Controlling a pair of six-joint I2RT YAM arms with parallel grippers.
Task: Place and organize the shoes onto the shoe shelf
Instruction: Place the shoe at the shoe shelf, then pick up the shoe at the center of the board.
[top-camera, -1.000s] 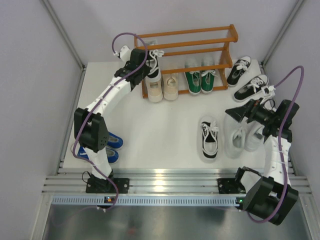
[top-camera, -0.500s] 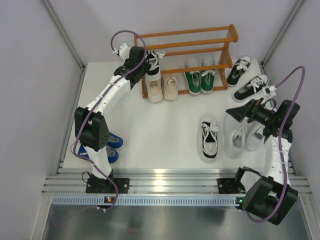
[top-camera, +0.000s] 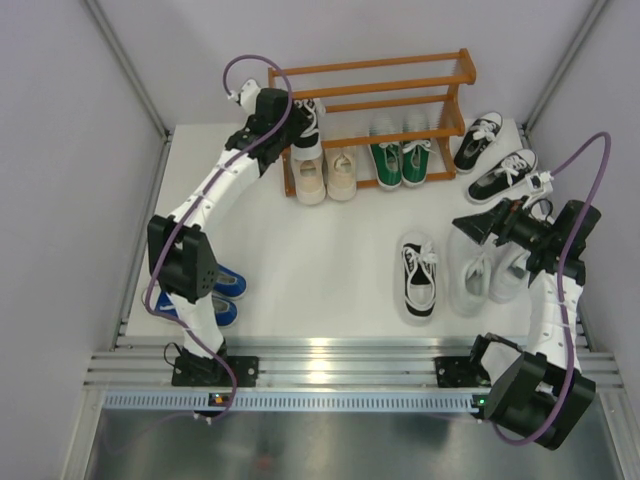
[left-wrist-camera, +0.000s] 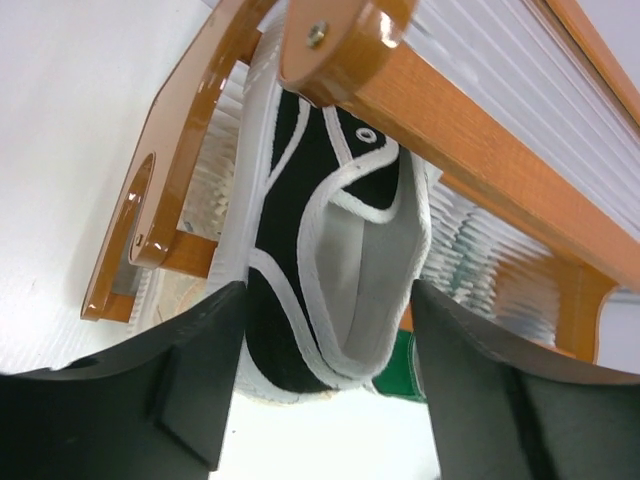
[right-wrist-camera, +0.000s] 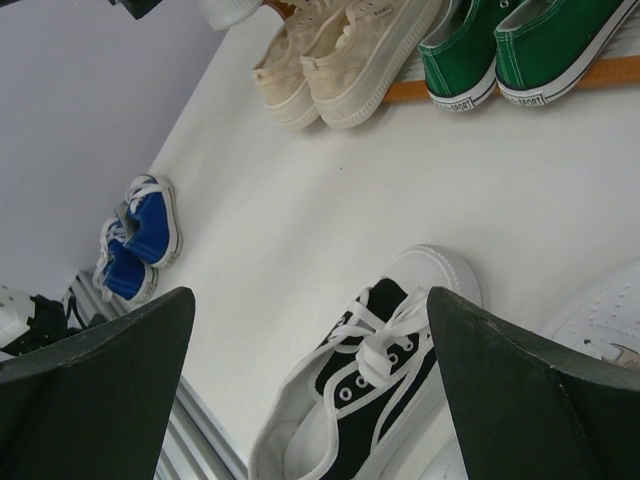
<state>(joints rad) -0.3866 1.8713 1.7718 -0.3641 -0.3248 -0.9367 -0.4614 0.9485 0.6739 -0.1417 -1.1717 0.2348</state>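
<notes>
Left gripper (top-camera: 293, 128) is letting go of the heel of a black sneaker (left-wrist-camera: 295, 200) — fingers on either side of it in the wrist view. The shoe is poked in at the left end of the shoe shelf (top-camera: 370, 68), under one of the upper bars, right above the beige pair (top-camera: 327, 172). Green pair (top-camera: 402, 160) sits next to the beige on the bottom tier. Right gripper (top-camera: 475, 225) hangs wide open with nothing in it, over the far end of the white pair (top-camera: 485, 275) — a lone black shoe (top-camera: 420, 275) lies just beside those on the table (top-camera: 320, 250). There's a black pair (top-camera: 495, 155) right of the shelf and a blue pair (top-camera: 222, 295) by the left arm.
</notes>
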